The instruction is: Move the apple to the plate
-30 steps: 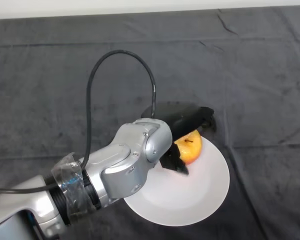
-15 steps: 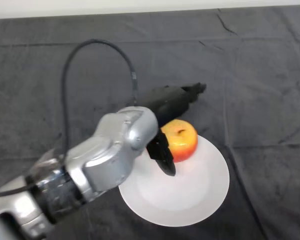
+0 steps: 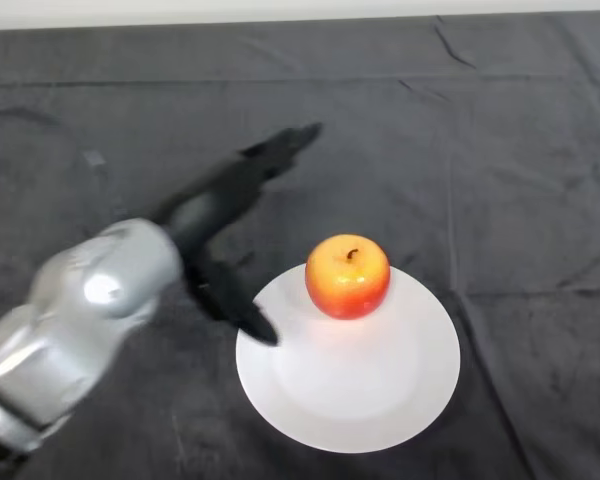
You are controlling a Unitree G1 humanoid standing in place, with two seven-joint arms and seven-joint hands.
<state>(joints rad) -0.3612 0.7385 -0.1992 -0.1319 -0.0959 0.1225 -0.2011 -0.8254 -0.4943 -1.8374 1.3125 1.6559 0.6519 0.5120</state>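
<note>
Nearest the camera, at the lower left, the silver-grey arm [image 3: 80, 320] comes in and angles up toward the middle of the view. Beyond it the black hand [image 3: 215, 210] hangs over the dark cloth [image 3: 520, 140], its fingers stretched out straight and spread apart, holding nothing. 1 finger [image 3: 280, 148] points up and to the right toward the far side of the counter; the thumb [image 3: 235, 300] points down and to the right, its tip just at the left rim of the plate.

The white plate [image 3: 360, 390] lies on the cloth to the right of the hand, round and flat. The apple [image 3: 348, 276] sits on the far part of the plate, near its upper rim, upright with the stem on top. It is red at the base and yellow-orange toward the top. The hand is clear of the apple, with a gap of plate and cloth between them.

Farther off, the cloth covers the counter in soft creases, with a long fold line running across the far part. At the very top edge a pale strip [image 3: 280, 10] shows beyond the cloth
</note>
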